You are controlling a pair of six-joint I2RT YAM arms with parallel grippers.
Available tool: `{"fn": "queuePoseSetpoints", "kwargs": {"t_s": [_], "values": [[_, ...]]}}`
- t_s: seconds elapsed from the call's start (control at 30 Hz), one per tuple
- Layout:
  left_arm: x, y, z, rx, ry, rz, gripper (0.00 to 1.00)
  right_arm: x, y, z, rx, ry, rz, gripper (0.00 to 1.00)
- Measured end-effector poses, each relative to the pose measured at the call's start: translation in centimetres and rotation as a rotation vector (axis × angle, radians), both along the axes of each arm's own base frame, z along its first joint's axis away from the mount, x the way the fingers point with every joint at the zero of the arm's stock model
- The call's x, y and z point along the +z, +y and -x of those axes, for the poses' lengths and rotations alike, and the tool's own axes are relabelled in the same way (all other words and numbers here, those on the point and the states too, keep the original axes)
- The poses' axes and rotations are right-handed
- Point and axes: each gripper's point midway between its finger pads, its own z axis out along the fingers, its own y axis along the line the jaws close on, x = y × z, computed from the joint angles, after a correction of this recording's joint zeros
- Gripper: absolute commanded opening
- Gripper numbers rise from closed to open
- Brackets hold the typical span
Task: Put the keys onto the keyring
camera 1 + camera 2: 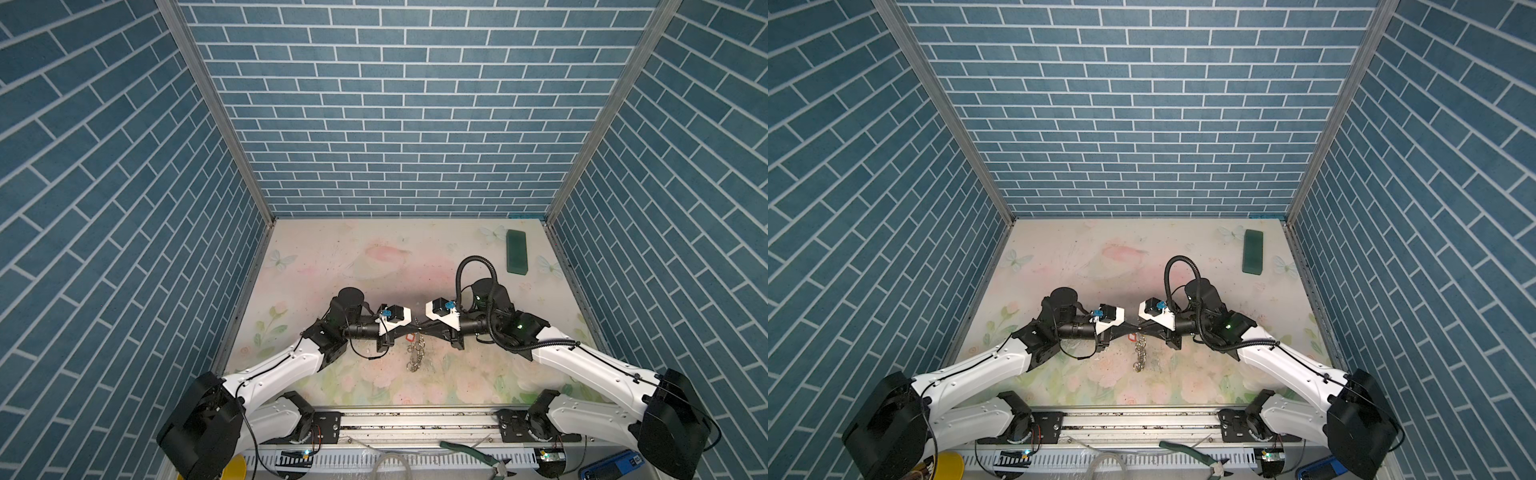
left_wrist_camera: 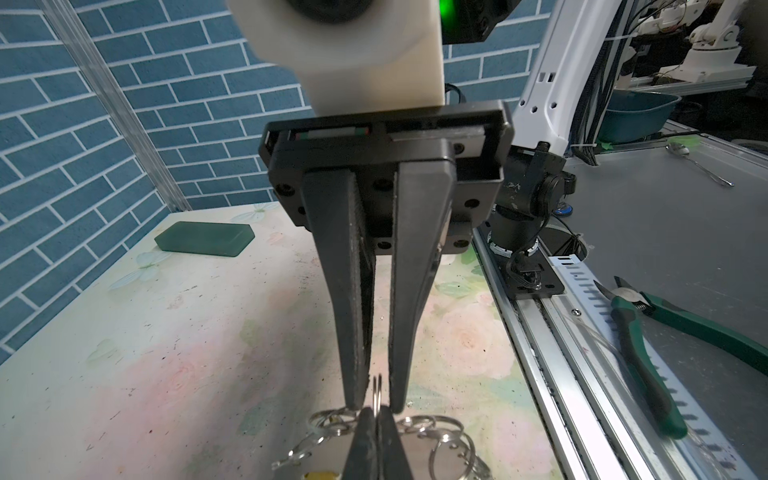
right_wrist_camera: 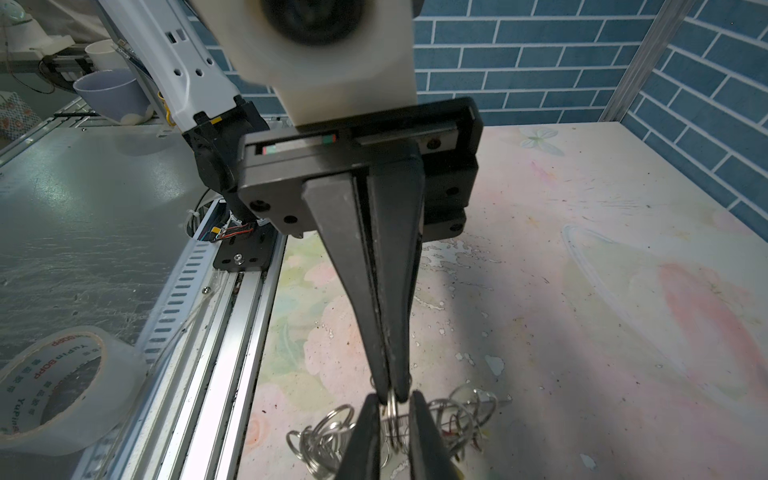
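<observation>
— What lies under you?
— The flowered table (image 1: 332,266). A dark green block (image 1: 516,251) lies flat at its far right, well apart from my work.

— And your arms?
— They meet tip to tip over the middle of the table. My left gripper (image 3: 390,397) is pressed fully together on one silver ring (image 3: 392,405) of the keyring (image 1: 414,353). My right gripper (image 2: 377,400) stands a narrow gap apart with that ring edge-on between its tips. I cannot tell whether it touches them.

— Where is the keyring?
— It hangs from my left grip as a bunch of rings. Whether its low end reaches the table I cannot tell.

— The keys?
— A red key (image 1: 409,337) sits just beside my left tips. A yellow key (image 2: 320,475) shows among the rings.
</observation>
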Motion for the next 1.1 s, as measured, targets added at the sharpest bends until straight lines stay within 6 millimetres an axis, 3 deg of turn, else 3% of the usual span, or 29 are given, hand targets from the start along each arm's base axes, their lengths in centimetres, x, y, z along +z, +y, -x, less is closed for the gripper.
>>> {"fn": "queuePoseSetpoints", "kwargs": {"t_s": [0.1,0.27,0.43,0.6,0.97,1.1], "values": [[0.0,0.0,0.0,0.000,0.001,-0.001,0.00,-0.1,0.0,0.0,0.000,0.000,0.007,0.12],[-0.3,0.1,0.0,0.006,0.011,-0.010,0.00,-0.5,-0.2,0.0,0.000,-0.007,0.022,0.00],[-0.3,0.1,-0.1,0.008,0.011,-0.011,0.00,-0.5,-0.2,0.0,-0.001,-0.014,0.023,0.00],[0.2,0.0,-0.3,0.014,-0.013,0.005,0.11,0.3,-0.5,-0.5,-0.031,-0.038,-0.022,0.00],[1.0,-0.1,-0.6,0.027,-0.047,0.029,0.11,2.6,-0.6,-0.9,-0.052,-0.035,-0.192,0.00],[1.1,-0.1,-0.7,0.031,-0.050,0.030,0.18,2.8,-0.3,-1.0,-0.051,-0.029,-0.231,0.00]]}}
